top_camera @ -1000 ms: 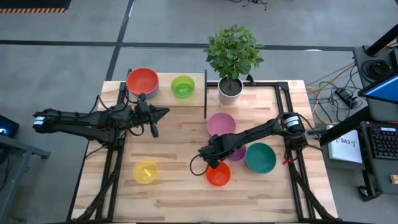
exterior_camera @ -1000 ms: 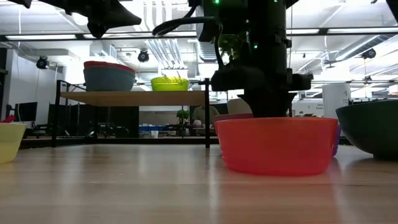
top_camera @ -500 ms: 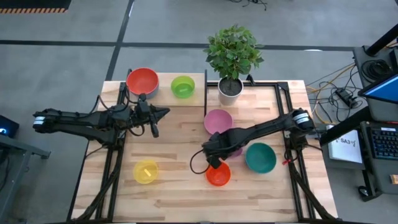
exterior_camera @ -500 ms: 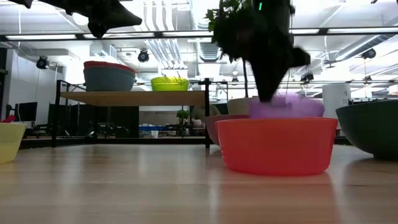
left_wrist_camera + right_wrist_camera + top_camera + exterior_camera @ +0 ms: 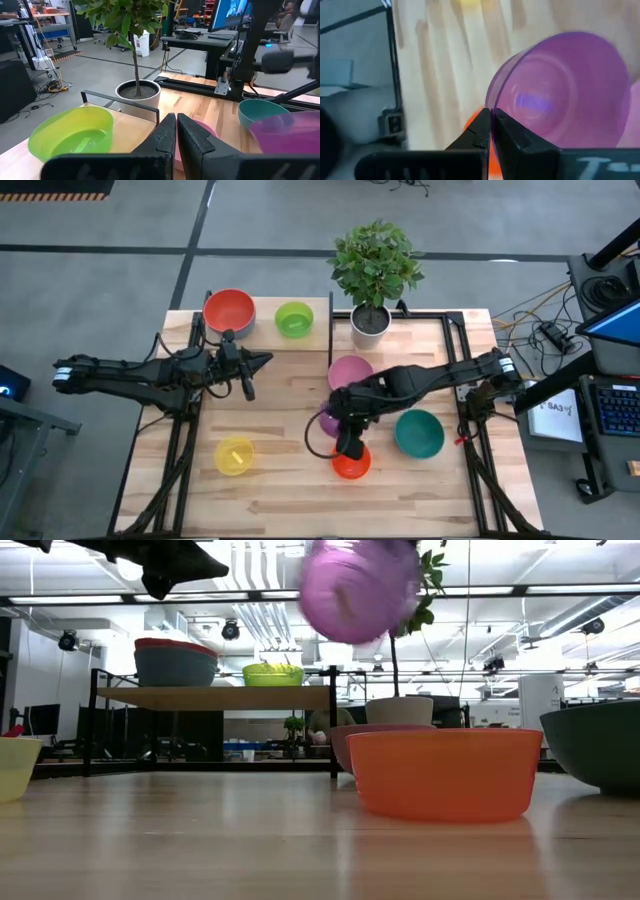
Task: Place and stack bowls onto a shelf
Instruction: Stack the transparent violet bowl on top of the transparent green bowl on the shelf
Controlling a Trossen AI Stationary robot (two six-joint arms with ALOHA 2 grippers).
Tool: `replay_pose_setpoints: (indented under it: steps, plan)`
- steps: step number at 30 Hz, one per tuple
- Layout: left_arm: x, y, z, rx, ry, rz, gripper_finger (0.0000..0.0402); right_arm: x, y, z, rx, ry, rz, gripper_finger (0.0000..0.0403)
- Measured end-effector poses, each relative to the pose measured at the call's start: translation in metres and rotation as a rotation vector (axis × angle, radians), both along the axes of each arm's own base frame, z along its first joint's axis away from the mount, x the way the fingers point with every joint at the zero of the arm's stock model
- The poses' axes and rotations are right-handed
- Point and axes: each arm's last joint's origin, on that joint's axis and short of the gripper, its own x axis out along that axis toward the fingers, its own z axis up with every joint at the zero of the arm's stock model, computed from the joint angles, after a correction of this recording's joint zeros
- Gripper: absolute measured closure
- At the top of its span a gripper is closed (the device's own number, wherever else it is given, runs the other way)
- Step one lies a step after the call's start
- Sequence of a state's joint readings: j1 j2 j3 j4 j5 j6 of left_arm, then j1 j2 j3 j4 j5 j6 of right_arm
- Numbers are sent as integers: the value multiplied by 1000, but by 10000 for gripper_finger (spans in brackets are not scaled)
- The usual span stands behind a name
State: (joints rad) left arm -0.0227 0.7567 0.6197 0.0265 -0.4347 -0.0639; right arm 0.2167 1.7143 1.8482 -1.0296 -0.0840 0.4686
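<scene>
My right gripper point(image 5: 343, 423) is shut on the purple bowl point(image 5: 327, 423), which is high above the table in the low view point(image 5: 360, 588), over the spot between the pink bowl point(image 5: 350, 370) and the orange bowl point(image 5: 350, 464). The teal bowl point(image 5: 418, 433) and the yellow bowl point(image 5: 233, 456) sit on the table. On the shelf point(image 5: 262, 332) the red bowl point(image 5: 229, 310) is nested in the blue bowl point(image 5: 175, 667), and the green bowl point(image 5: 294, 319) stands beside them. My left gripper point(image 5: 262, 361) hangs shut in the air by the shelf's near edge. My right gripper pinches the purple bowl's rim point(image 5: 493, 100) between its two fingers, one finger inside the bowl and one outside. The bowl is lifted clear of the table and tilted, hanging beside the fingers.
A white plant pot point(image 5: 370, 326) with a leafy plant stands at the table's far edge, right of the shelf's black divider point(image 5: 330, 330). Black frame rails run along both table sides. Bare wood lies between the yellow bowl and the orange bowl.
My right gripper has risen with the purple bowl and carried it toward the table's left edge. The bowl, earlier low behind the orange bowl next to the teal bowl, is now lifted clear and tipped. The left arm has kept still.
</scene>
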Motion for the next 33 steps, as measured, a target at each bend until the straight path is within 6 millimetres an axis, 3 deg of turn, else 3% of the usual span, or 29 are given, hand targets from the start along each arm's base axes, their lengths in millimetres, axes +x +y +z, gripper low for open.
replay_pose_setpoints:
  steps: [8, 13, 19, 33]
  plan:
    - [-4, 0, 4, 1, -27, 0, 402, 22, -16, 22, -318, -156, 189, 394]
    - [-10, -2, 9, -2, -65, -11, 402, 37, -38, 20, -523, -168, 303, 394]
    - [-17, -5, 13, -4, -96, -37, 402, 52, -74, 10, -702, -118, 317, 394]
    - [-16, -6, 15, -3, -118, -40, 402, 63, -143, 18, -890, -195, 272, 394]
